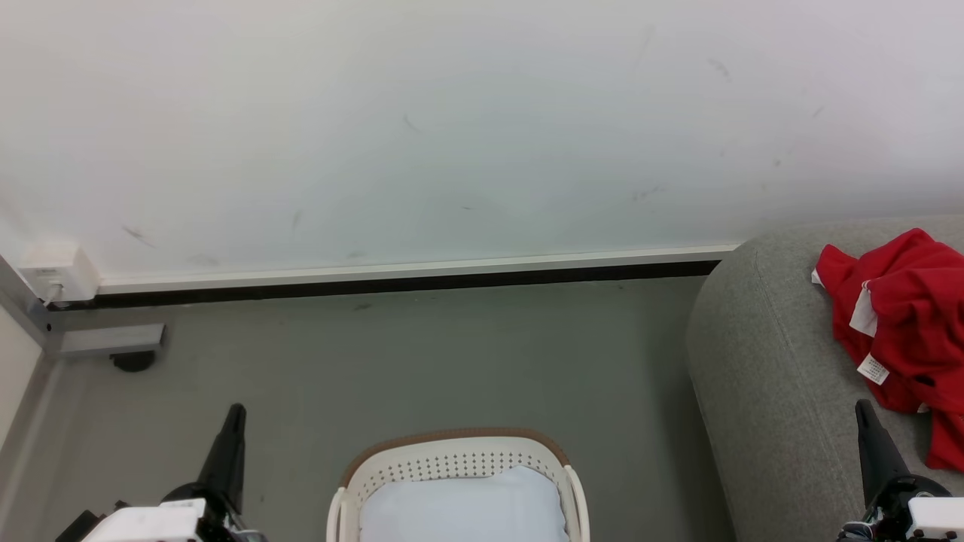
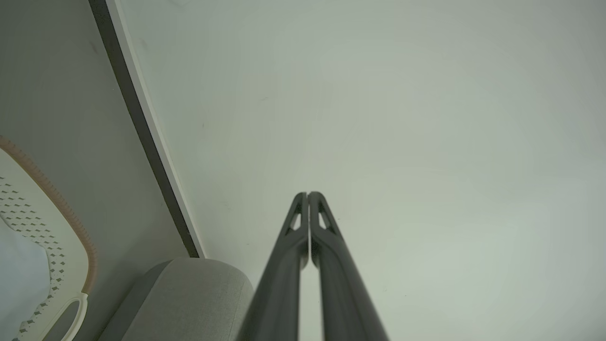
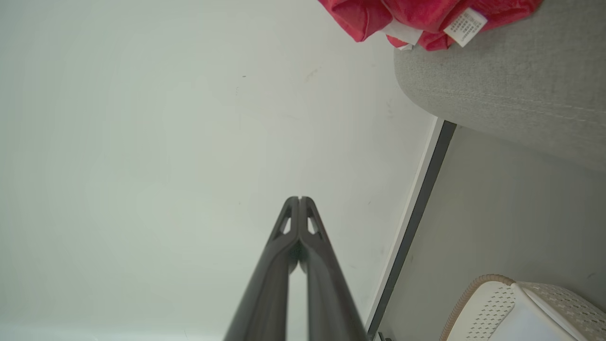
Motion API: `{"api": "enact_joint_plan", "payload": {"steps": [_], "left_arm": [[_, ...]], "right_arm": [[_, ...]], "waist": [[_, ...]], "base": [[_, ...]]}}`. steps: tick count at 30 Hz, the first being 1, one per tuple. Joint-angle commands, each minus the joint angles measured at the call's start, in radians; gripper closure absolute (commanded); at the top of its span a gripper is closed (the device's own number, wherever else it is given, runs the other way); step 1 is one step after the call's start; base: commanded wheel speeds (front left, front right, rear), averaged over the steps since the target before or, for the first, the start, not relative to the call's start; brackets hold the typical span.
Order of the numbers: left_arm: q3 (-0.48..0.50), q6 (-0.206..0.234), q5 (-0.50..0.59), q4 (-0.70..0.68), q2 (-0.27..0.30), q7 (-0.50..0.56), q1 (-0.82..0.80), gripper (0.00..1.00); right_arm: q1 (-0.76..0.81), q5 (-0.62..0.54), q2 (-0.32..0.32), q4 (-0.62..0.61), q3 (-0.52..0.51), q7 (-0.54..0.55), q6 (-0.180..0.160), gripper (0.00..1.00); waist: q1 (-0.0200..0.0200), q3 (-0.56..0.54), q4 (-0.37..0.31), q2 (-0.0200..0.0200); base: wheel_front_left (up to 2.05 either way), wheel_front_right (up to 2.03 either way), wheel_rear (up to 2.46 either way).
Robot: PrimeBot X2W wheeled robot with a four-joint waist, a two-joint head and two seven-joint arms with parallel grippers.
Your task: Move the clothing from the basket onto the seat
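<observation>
Bright red soft-fabric clothing (image 1: 904, 316) lies on the light grey upholstered seat (image 1: 761, 376) at 3 o'clock. The cream perforated plastic basket (image 1: 452, 459) at 6 o'clock exposes a pale liner (image 1: 463, 508). Left gripper (image 1: 236, 412) and right gripper (image 1: 863, 407): jaws fully closed, empty. Transfer apparently finished; next, check the basket for remainders.

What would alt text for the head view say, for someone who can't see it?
Red clothing lies on a grey sofa at right; a white basket on the floor shows its pale liner. Both dark jaws point up, shut.

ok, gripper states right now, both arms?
Left gripper: shut, holding nothing.
Right gripper: shut, holding nothing.
</observation>
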Motion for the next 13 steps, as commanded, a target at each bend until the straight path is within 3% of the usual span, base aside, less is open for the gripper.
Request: {"api": "enact_joint_plan", "payload": {"steps": [1, 13], "left_arm": [[0.003, 0.0, -0.013, -0.003, 0.002, 0.004, -0.008, 1.0], [0.003, 0.0, -0.013, -0.003, 0.002, 0.004, -0.008, 1.0]], "right_arm": [[-0.01, 0.004, -0.003, 0.002, -0.005, 0.003, -0.002, 1.0], [-0.01, -0.003, 0.0, 0.002, -0.008, 0.007, -0.002, 1.0]], "waist": [[0.0, 0.0, 0.0, 0.0], [0.0, 0.0, 0.0, 0.0]], "base": [[0.0, 0.0, 0.0], [0.0, 0.0, 0.0]]}}
